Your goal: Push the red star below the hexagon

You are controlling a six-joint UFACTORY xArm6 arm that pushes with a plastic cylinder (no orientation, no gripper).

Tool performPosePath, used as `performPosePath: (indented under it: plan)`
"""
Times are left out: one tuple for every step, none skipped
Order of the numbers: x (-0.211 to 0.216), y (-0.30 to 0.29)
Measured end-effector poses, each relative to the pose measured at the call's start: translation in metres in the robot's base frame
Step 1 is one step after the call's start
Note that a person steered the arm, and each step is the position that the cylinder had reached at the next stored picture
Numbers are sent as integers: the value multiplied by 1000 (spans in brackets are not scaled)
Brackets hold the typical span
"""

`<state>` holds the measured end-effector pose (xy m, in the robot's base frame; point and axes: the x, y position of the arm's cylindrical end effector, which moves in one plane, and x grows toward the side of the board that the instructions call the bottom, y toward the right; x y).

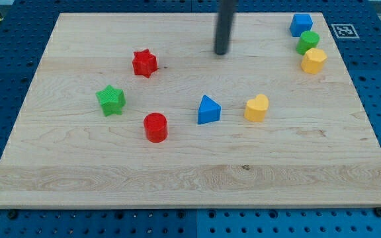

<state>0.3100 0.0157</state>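
Observation:
The red star [145, 63] lies on the wooden board in the upper left part. The yellow hexagon [313, 60] lies at the view's upper right, just below a green round block [307, 41] and a blue block [301, 24]. My tip [221, 52] rests on the board near the top middle, well to the right of the red star and a little higher. It touches no block.
A green star [111, 100] lies at the left. A red cylinder [155, 127], a blue triangle [208, 110] and a yellow heart [257, 108] lie across the middle. The board's edge [190, 207] runs along the view's bottom, with a blue pegboard table around it.

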Motion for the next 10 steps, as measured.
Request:
performPosePath:
  plan:
    - [1, -110]
    - [15, -190]
    - [39, -192]
    - [39, -180]
    - [39, -152]
    - [53, -113]
    - [67, -74]
    - [64, -48]
    - [45, -44]
    - [47, -18]
